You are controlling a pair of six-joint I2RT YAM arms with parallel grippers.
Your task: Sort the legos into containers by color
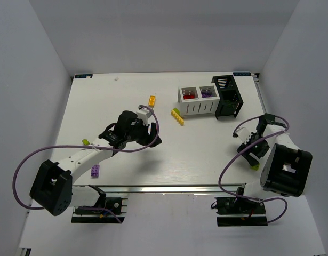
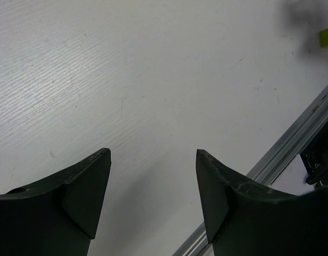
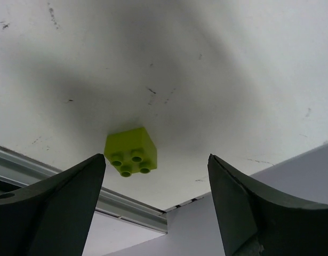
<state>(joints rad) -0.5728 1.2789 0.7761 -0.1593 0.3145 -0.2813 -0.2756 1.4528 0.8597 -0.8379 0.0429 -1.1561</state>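
Ahead of your open right end effector (image 3: 156, 157): lime green studded plastic brick (image 3: 130, 151), speck overhead | left end effector (image 2: 153, 151) open | white surface (image 2: 153, 69)

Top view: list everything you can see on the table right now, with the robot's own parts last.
White box: one, white, two compartments, far right of the table.
Red bricks: number unclear, red, in the box's left compartment.
Purple bricks: number unclear, purple, in the box's right compartment.
Black bin: one, black, right beside the box.
Orange brick: one, orange, left of the box.
Yellow brick: one, yellow, long, near the box's front left corner.
Left lime brick: one, lime green, beside the left arm.
Right lime brick: one, lime green, near edge, by the right gripper.
Loose purple brick: one, purple, near edge, left.
Table: one, white.
Left gripper: open, empty.
Right gripper: open, empty.
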